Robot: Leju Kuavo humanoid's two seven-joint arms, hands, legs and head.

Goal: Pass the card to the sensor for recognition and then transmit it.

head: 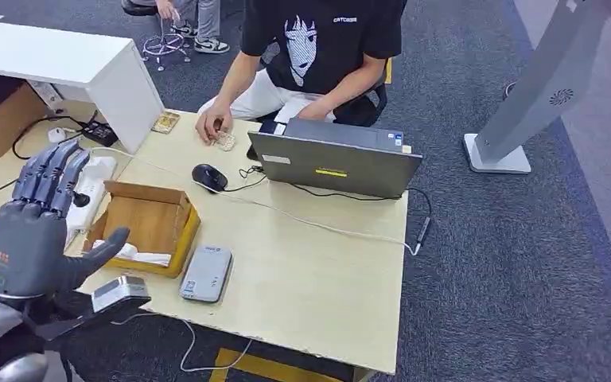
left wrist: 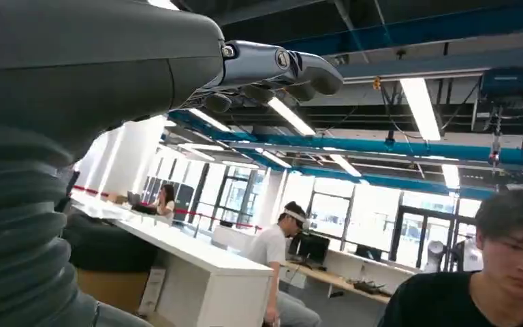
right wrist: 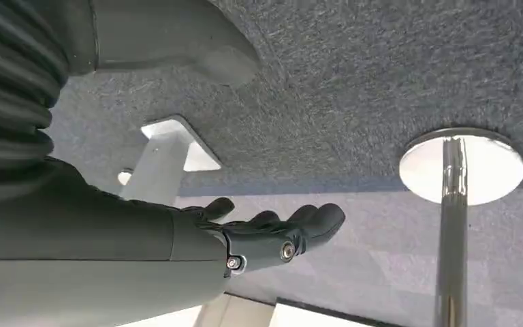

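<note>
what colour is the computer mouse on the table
Black; the mouse shows best in the head view, beside the laptop.

Small white lettering on the person's black T-shirt is too blurred to read.

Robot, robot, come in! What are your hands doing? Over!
Left hand up, open, empty. Right hand open, empty, over carpet. White paper in the yellow box; grey sensor beside it. Nothing in the way.

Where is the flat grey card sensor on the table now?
In the head view, the flat grey card sensor lies near the table's front edge, just right of the yellow cardboard box.
</note>
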